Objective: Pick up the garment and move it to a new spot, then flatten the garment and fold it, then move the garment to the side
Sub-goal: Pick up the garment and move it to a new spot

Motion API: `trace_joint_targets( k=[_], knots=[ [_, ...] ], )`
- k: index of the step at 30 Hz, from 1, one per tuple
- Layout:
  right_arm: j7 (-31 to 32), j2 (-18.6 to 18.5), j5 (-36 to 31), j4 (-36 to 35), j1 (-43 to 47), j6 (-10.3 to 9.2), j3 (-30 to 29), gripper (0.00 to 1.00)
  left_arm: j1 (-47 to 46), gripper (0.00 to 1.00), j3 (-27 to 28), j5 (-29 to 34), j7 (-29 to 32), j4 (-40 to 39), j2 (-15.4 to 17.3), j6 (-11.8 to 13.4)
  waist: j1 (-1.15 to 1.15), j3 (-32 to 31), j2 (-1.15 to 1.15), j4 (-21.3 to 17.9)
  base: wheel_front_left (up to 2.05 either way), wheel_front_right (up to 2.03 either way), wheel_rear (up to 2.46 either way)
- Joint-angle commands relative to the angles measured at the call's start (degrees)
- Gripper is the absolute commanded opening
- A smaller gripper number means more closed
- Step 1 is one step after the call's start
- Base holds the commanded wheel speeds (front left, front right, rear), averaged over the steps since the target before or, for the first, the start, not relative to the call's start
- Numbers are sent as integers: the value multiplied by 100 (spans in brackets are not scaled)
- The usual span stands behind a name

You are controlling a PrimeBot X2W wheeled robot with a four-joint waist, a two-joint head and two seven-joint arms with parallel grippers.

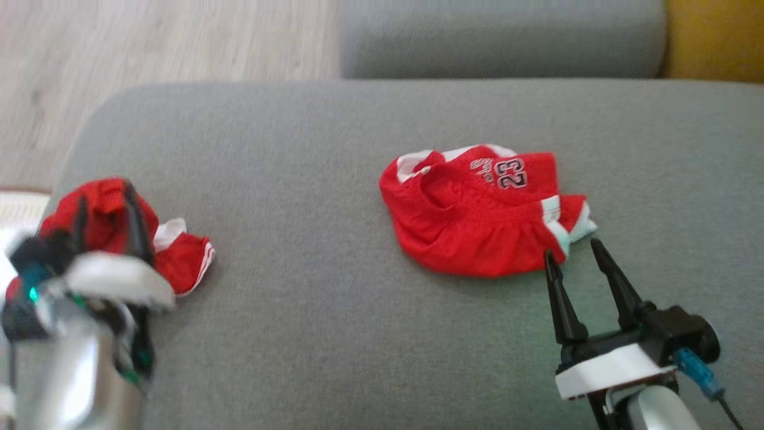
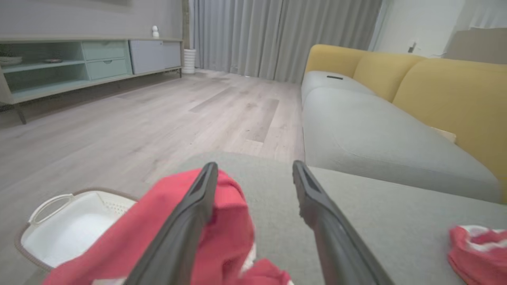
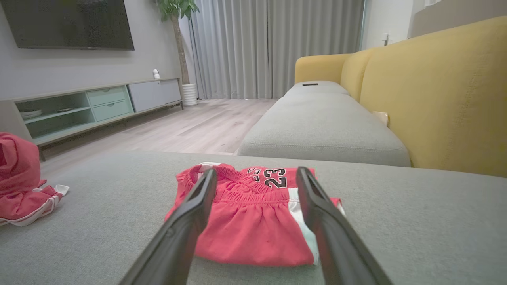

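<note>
Left garment — blurred, half hidden

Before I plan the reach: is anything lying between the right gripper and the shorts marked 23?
Nothing visible. The open right gripper has its tips at the near edge of the shorts, which lie on the grey cushion.

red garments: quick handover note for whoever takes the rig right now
Left gripper: fingers open, crumpled red garment draped against one finger, not pinched.
Right gripper: fingers open, tips at the right edge of the red 23 shorts, no grip.
Both lie on the grey cushion: shorts mid-cushion, crumpled one at its left end.
Done: shorts look folded. To do: flatten, fold, set aside the crumpled garment.
</note>
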Motion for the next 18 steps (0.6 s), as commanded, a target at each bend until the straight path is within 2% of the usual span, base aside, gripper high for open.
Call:
trace_joint_targets(
  k=[1,7,11,14,18],
  knots=[
    [-37,36,32,-149,-18,43,117,100,-18,100,246,95,-35,-358,75,54,0,-162,0,-141,0,0,0],
    [-37,87,73,-121,70,43,37,100,1264,100,477,640,-35,-2047,-466,196,0,-335,0,-386,0,0,0],
    [-37,97,63,-103,147,43,47,100,2116,100,420,942,-35,-2907,-716,93,0,-394,0,-472,0,0,0],
    [-37,100,40,-81,220,43,59,100,2644,100,298,1209,-35,-3159,-783,26,0,-452,0,-519,0,0,0],
    [-37,97,28,-76,327,43,95,100,3139,100,179,1419,-35,-3086,-828,85,0,-547,0,-576,0,0,0]
  ],
)
